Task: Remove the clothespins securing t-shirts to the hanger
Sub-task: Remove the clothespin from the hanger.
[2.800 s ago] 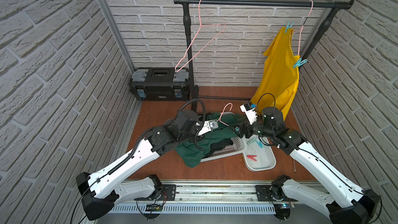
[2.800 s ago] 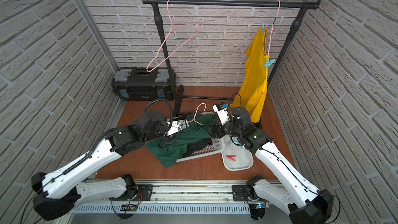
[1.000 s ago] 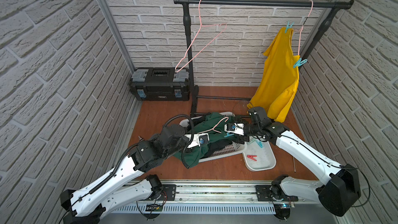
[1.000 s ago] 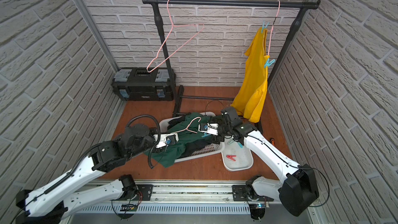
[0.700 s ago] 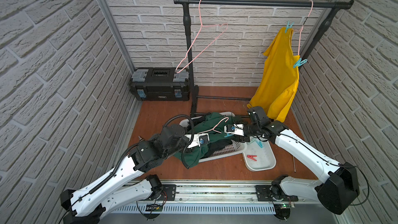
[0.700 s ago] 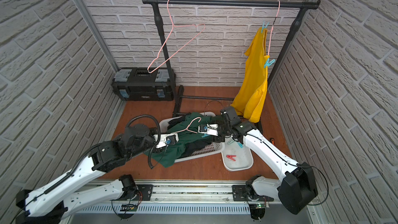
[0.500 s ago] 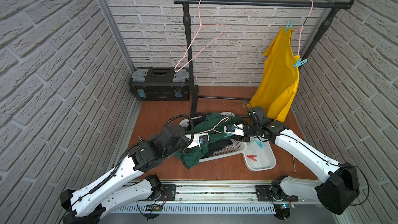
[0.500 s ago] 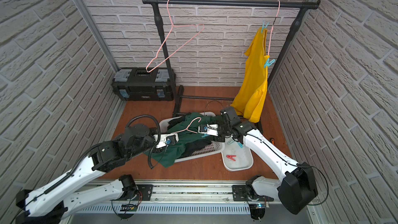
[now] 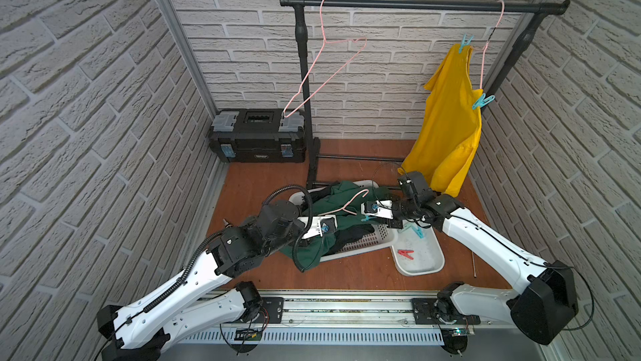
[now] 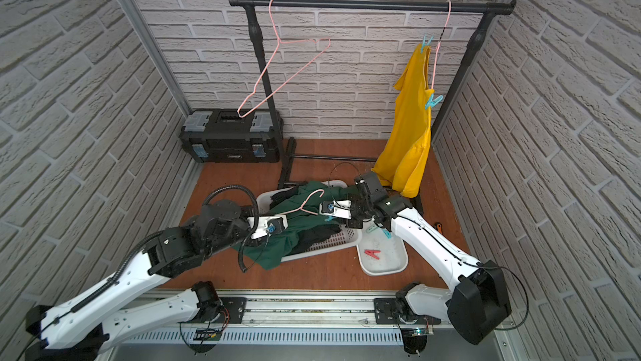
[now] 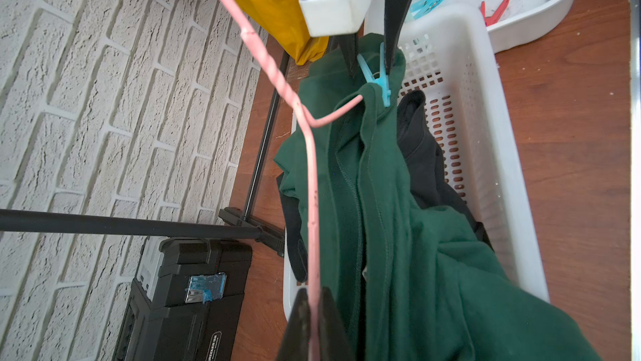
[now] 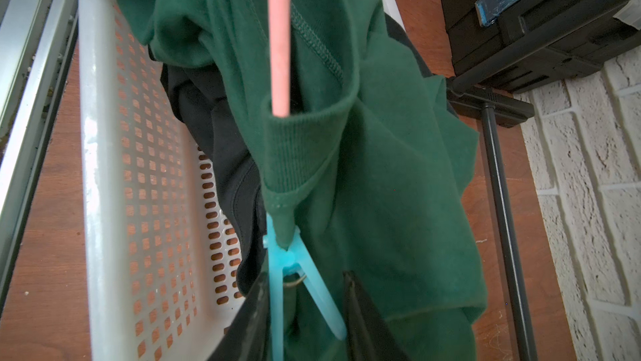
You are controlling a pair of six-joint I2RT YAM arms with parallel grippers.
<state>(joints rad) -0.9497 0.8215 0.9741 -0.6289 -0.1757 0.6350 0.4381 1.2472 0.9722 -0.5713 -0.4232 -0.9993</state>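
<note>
My left gripper (image 11: 314,293) is shut on the wire of a pink hanger (image 11: 312,168), held low over the white basket (image 9: 378,241). The dark green t-shirt (image 12: 381,168) hangs from that hanger, pinned by a teal clothespin (image 12: 277,262). My right gripper (image 12: 307,283) straddles the pin's splayed handles, a finger against each; the pin still bites the cloth. A black t-shirt (image 12: 208,126) lies in the basket underneath. The yellow t-shirt (image 9: 451,126) hangs at the rail's right end, held by two teal clothespins (image 9: 464,43) (image 9: 483,101).
A white tray (image 9: 423,258) right of the basket holds a red clothespin (image 9: 405,254) and teal ones (image 9: 416,231). An empty pink hanger (image 9: 326,74) swings on the black rail (image 9: 416,3). A black toolbox (image 9: 258,137) sits at the back left. Brick walls close in.
The right arm has come down over the basket by the hanger and green shirt. In the last second the right gripper's fingers have closed in on the teal clothespin; the left arm has stayed still.
</note>
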